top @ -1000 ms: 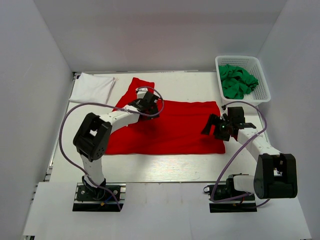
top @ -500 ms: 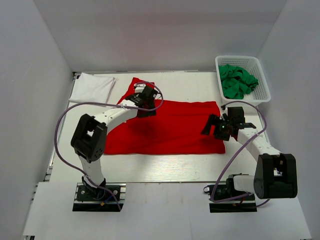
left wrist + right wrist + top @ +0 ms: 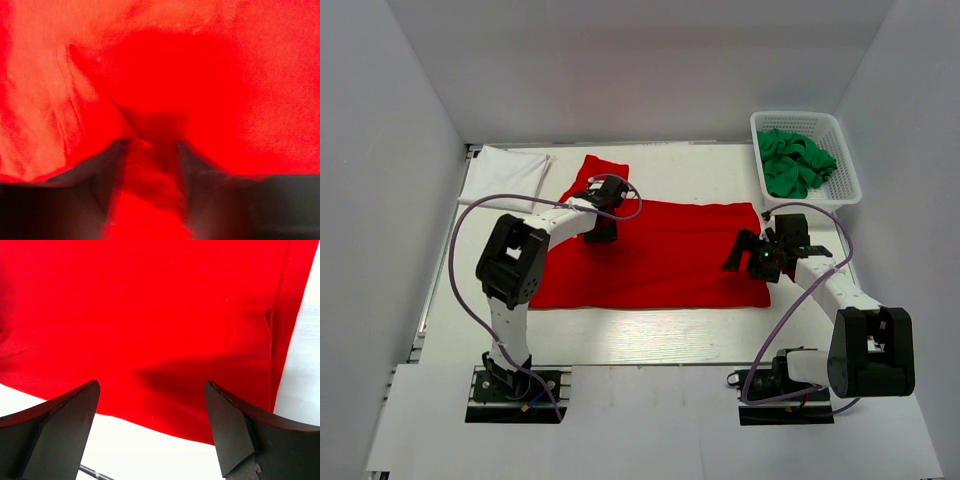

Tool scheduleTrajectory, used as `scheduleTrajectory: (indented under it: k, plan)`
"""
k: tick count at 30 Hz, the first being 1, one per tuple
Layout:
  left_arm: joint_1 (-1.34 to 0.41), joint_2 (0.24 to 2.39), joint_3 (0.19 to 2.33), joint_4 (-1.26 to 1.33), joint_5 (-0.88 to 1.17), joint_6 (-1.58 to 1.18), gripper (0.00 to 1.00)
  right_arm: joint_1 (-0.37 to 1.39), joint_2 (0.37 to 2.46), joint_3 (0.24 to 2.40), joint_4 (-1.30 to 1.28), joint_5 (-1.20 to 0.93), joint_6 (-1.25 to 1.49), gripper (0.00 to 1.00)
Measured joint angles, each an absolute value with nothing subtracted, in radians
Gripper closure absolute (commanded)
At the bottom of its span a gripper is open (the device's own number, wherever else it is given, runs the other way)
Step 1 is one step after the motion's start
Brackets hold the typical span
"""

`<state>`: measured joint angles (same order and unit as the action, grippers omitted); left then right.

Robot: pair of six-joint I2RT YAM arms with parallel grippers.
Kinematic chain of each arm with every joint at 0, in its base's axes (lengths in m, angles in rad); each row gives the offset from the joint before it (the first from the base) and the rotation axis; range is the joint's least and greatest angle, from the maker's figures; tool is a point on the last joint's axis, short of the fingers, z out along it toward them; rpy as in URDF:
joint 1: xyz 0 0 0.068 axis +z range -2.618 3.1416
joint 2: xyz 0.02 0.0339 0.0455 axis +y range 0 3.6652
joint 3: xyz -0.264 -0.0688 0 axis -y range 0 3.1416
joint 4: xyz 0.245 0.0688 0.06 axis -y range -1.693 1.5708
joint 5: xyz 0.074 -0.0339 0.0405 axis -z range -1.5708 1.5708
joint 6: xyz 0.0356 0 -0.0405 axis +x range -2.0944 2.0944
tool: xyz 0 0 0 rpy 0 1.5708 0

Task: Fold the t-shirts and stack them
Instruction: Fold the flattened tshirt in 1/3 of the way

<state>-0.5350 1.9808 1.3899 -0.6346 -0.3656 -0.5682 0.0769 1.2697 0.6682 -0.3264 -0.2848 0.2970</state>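
The red t-shirt (image 3: 660, 262) lies spread flat across the middle of the table, with one sleeve (image 3: 600, 170) pointing to the back. My left gripper (image 3: 599, 231) is down on its back-left part, near that sleeve. In the left wrist view the left gripper (image 3: 150, 147) is closing on a bunched fold of the red t-shirt (image 3: 210, 90). My right gripper (image 3: 739, 251) hovers open over the shirt's right edge. In the right wrist view the right gripper (image 3: 151, 386) is wide open and empty above the red t-shirt (image 3: 150, 305). A folded white t-shirt (image 3: 506, 176) lies at the back left. Green t-shirts (image 3: 794, 162) are lumped in the basket.
The white lattice basket (image 3: 804, 118) stands at the back right corner. White walls close in the table on three sides. Purple cables loop from both arms over the table.
My left gripper has moved left and a little nearer on the red t-shirt, and its arm has swung round. The right arm has not moved.
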Motion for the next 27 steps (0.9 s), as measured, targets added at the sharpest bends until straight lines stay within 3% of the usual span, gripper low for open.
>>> scheduleTrajectory:
  k: [6,27]
  plan:
    - [-0.531,1.98,1.388,-0.627,-0.354,-0.562,1.0,0.077,1.27,0.668,-0.339,-0.283,0.294,0.1]
    - [-0.546,1.89,1.332,-0.492,-0.306,-0.433,1.0,0.077,1.27,0.668,-0.34,-0.283,0.288,0.1]
